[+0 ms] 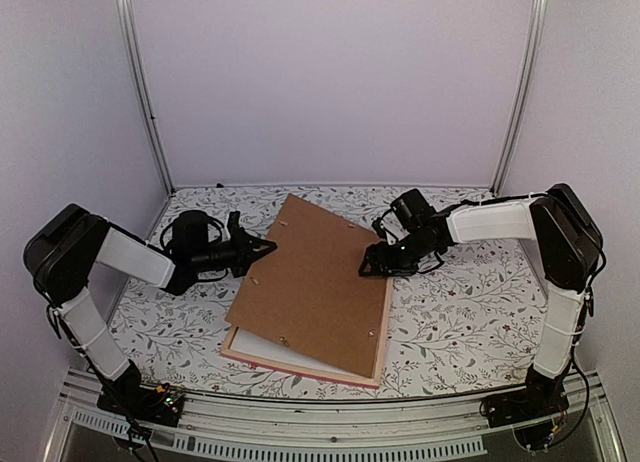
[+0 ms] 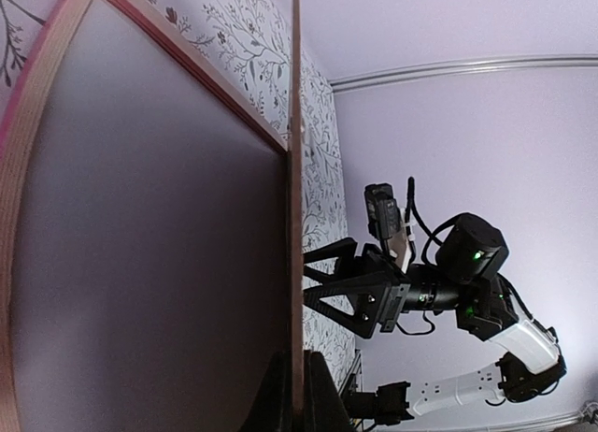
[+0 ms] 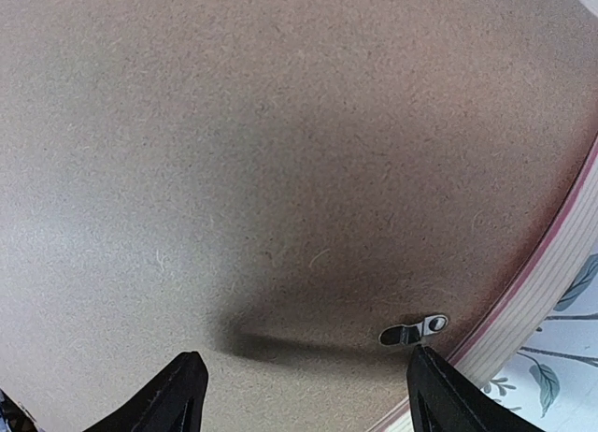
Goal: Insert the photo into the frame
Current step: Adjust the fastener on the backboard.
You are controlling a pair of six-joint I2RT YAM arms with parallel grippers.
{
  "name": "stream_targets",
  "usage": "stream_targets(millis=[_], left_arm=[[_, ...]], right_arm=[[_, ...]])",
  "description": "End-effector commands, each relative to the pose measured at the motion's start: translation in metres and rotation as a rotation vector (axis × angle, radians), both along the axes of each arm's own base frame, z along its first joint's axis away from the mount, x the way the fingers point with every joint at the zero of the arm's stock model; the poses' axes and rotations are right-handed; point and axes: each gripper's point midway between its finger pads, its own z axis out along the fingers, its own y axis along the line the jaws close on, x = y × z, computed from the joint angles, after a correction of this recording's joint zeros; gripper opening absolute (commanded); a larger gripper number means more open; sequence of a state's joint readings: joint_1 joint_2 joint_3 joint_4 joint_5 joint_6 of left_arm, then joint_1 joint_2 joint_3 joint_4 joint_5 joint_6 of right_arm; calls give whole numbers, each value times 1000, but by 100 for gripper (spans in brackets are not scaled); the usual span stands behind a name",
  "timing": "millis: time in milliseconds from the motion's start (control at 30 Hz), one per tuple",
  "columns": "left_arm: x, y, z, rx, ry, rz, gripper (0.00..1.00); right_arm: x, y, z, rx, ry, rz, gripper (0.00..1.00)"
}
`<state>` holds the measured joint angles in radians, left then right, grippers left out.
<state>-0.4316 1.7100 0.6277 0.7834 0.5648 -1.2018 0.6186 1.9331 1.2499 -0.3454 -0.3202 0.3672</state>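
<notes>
Backing [image 3: 280, 151] fills the right wrist view, right under the camera: plain brown board, dark shadow on it.

Table [image 1: 450, 322]: leaf-print top, everything sits mid-table.

Left arm [image 1: 90, 312]: base at near left corner, upper link leans up and outward to a high elbow, forearm drops inward and runs low and roughly level toward the board's left edge.

Right arm [image 1: 560, 302]: base at near right corner, upper link near upright, elbow high, forearm reaches inward, wrist pitched down onto the board's right side.

Frame [image 1: 300, 369]: pink, flat on the table between the arms, turned a bit skew to the table edge. Backing lies over it, not seated; the left edge stands off the frame, the right edge is down by the frame's right rail.

Photo: not seen in any view, cannot tell where.

White sheet [image 1: 265, 344] shows under the backing at the near-left corner, inside the frame.

Left end effector [image 1: 266, 247]: clamped tight on the backing's left edge; the wrist view shows the board edge-on between the fingers [image 2: 322, 399].

Right end effector [image 1: 368, 267]: jaws wide, holding nothing, tips just over the backing near its right edge.

Clip [image 3: 414, 332]: small metal turn tab on the backing, close to the right-hand tip.
</notes>
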Motion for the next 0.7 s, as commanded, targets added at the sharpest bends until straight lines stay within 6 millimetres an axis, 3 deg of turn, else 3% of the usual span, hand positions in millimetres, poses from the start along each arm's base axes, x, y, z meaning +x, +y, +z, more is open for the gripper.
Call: stream_targets(millis=[0, 667], left_arm=[[10, -7, 25, -48, -99, 12, 0], [1, -15, 0, -11, -58, -19, 0]], right_arm=[[3, 2, 4, 4, 2, -5, 77], [2, -4, 1, -28, 1, -15, 77]])
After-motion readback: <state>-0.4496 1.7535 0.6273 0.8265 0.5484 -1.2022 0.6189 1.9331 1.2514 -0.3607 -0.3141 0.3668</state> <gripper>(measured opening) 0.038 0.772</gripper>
